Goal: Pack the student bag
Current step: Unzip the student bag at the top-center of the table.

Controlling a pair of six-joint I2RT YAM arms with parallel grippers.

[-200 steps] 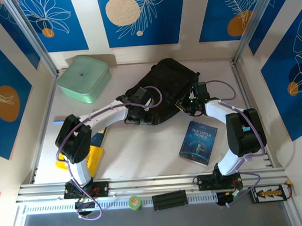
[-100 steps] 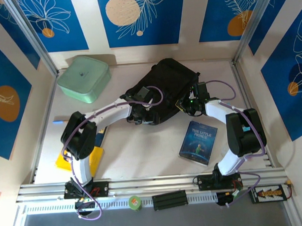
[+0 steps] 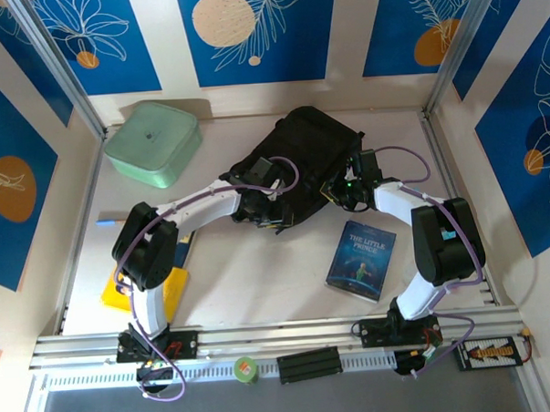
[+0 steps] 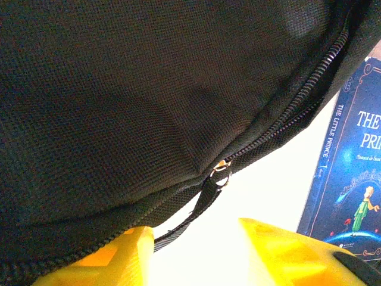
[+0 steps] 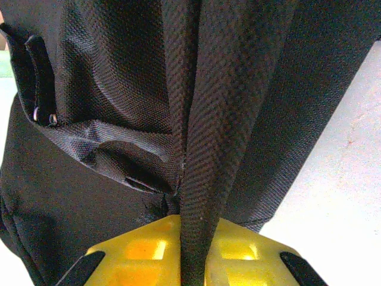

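Black student bag [image 3: 302,150] lies flat on the table [image 3: 250,271], centre-back, between the two arms. At its near right corner sits the right gripper [image 5: 191,262] — yellow jaws clamped on a black strap [image 5: 214,119] of the bag, which runs up from between them. At the bag's near edge, left of centre, sits the left gripper [image 3: 271,209] — jaws apart, bare table showing in the gap. The zipper pull [image 4: 205,199] hangs from its ring just above that gap, and no pinch on it can be seen. The zipper [image 4: 297,101] runs up and to the right from the ring. A blue book [image 3: 361,259] lies near the bag's near right side, not touching. A mint-green lidded box [image 3: 153,143] sits back left, well apart. A yellow flat item [image 3: 146,292] lies by the left arm's base.
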